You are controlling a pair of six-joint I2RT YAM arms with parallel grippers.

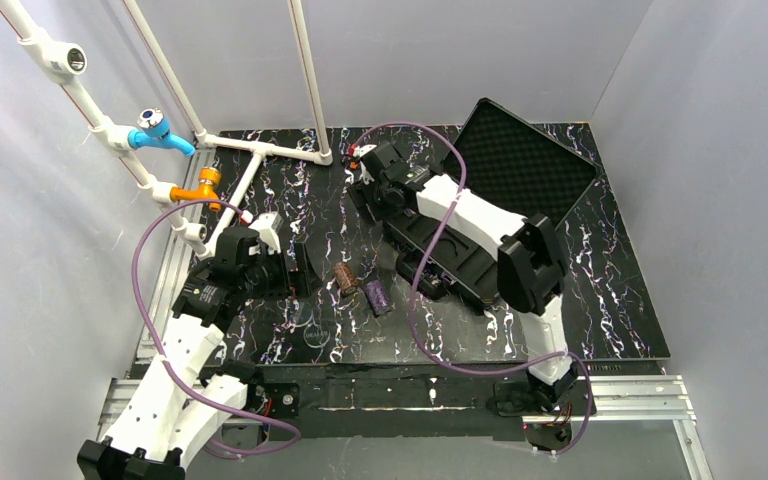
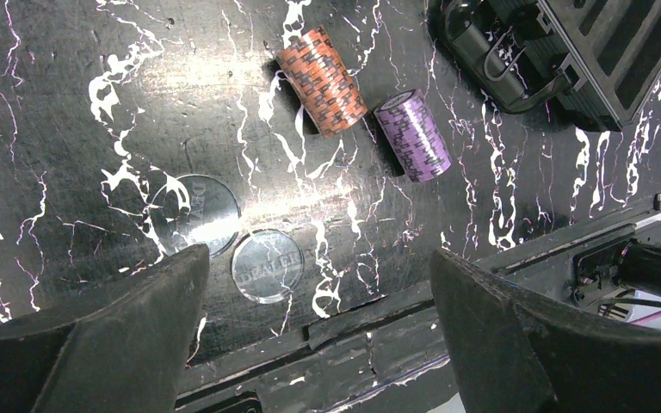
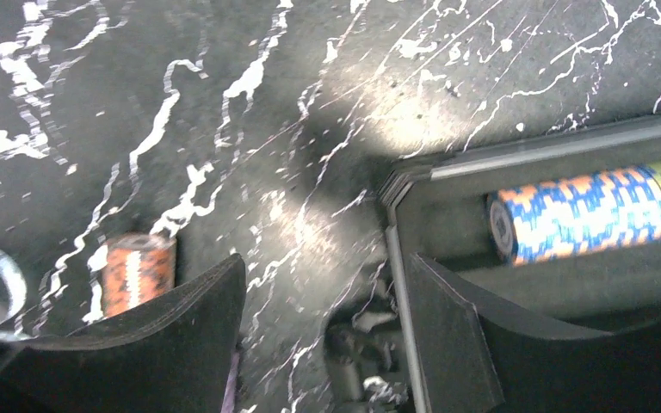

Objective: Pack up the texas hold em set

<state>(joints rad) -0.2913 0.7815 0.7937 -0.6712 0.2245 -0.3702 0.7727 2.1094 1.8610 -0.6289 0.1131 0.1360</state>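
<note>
- Overhead, we see the black case lying open on the marbled table, right of its middle. Its foam-lined lid is raised toward the far right corner.
- We find the left gripper spread wide and empty, hanging above the table near its front edge. One clear disc and a second disc lie flat just beside each other beneath it.
- We note the brown chip stack and the purple chip stack lying on their sides, just beside each other. Both are outside the case, between it and the left gripper.
- We see the right gripper at the case's far left corner, its fingers apart with nothing between them.
- We mark a blue-and-orange chip stack lying on its side in a trough of the tray, near one finger.
- We find the brown chip stack on the table outside the case, beside the other finger.
</note>
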